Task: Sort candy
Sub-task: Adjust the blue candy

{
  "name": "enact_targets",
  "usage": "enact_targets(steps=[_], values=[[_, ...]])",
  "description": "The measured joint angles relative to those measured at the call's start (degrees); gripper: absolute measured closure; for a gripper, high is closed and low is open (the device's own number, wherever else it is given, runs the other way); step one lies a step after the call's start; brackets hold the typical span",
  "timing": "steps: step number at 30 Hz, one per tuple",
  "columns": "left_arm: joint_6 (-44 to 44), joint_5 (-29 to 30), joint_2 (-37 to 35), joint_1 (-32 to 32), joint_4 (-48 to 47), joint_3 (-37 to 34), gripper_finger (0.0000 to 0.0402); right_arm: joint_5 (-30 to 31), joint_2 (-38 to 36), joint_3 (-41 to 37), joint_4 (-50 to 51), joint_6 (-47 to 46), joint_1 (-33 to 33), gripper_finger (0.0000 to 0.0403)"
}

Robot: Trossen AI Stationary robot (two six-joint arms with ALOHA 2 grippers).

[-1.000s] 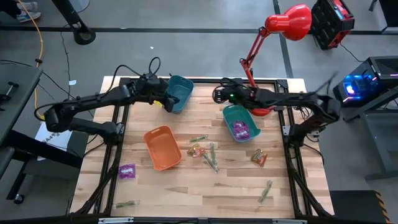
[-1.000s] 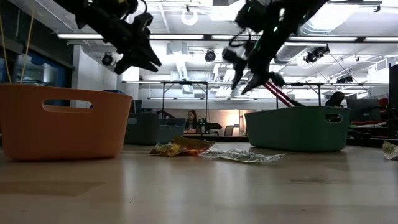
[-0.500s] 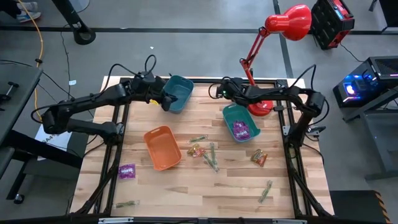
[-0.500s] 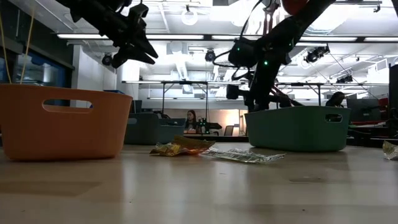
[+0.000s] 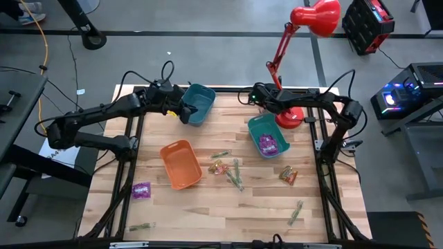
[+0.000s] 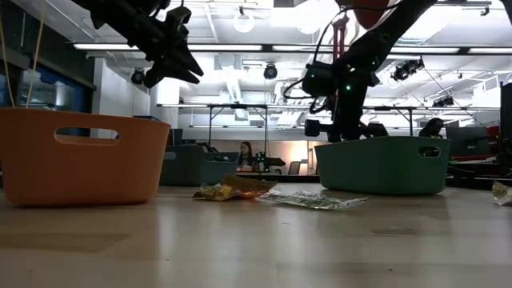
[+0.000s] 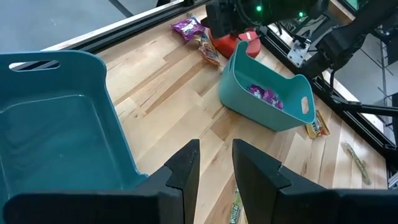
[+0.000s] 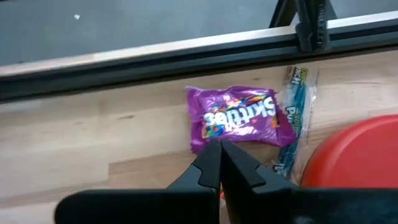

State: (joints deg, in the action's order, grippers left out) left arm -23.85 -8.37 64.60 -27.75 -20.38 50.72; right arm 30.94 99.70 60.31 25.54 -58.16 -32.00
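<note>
Right gripper (image 8: pixel 219 152) seen pinched fully together, empty, just above purple packet (image 8: pixel 239 118). Left gripper (image 7: pixel 215 163) held partly apart, nothing gripped. Packet likely shoved, not grabbed, unless fingers are reopened.

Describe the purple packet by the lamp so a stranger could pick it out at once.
Start at the red lamp base on the table's far edge. Just beside it, along the black frame rail, lies a shiny purple packet, directly ahead of the right gripper. A thin blue-green stick candy lies between it and the base; only the packet is purple.
</note>
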Motion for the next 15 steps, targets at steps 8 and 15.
enact_targets(steps=[8,15], values=[[-0.03,0.01,0.00,0.00,0.02,0.00,0.0312,-1.66,0.00,0.00,0.99,0.07,2.63,0.0403],[-0.03,0.14,0.00,0.00,0.04,0.00,0.0312,-2.05,0.00,0.00,4.38,-0.30,6.24,0.0403]])
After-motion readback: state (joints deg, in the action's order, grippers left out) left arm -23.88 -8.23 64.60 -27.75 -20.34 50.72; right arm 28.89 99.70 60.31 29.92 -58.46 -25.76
